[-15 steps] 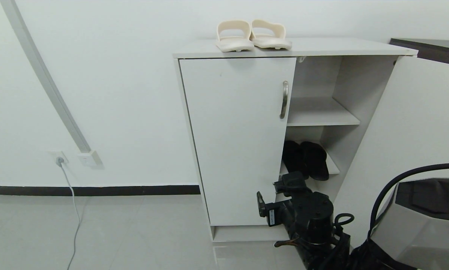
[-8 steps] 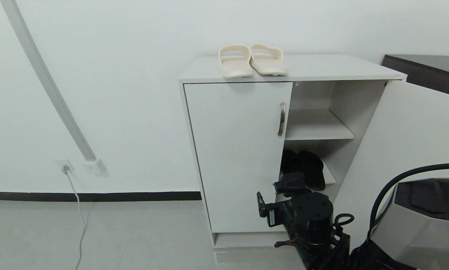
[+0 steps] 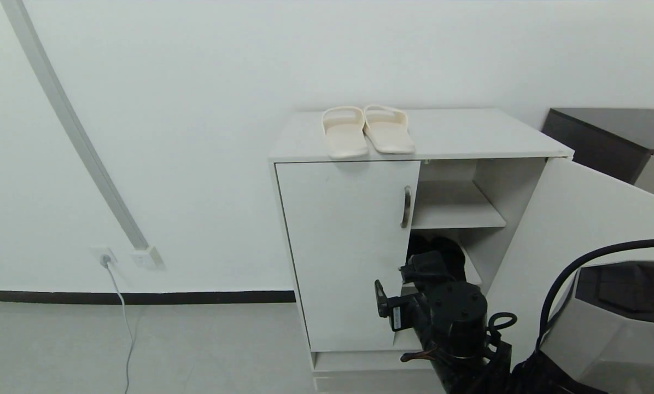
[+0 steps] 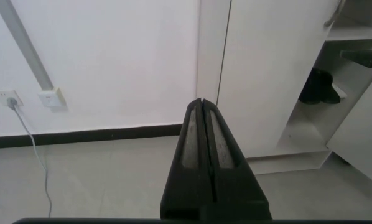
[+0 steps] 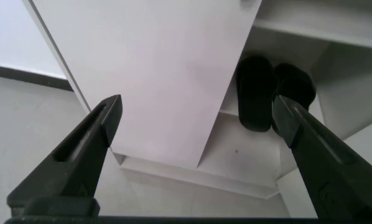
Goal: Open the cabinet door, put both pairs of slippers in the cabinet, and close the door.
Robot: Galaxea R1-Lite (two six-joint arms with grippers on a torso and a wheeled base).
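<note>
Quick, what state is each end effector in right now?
Left end effector: closed, holding nothing.
Right end effector: open, holding nothing.

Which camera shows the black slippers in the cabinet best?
The right wrist view: both black slippers sit side by side in the cabinet, in plain sight. In the head view the right arm partly covers them; the left wrist view shows them small.

A white cabinet (image 3: 469, 137) stands on a pale tiled floor (image 3: 141, 350) against a white wall; on its flat top, at the front edge above the closed left door, a pair of cream slippers (image 3: 367, 130) lies side by side, touching; inside the open right half, a pair of black slippers (image 5: 274, 92) lies on the lower shelf (image 3: 471, 264), beneath an upper shelf (image 3: 453, 213).
</note>
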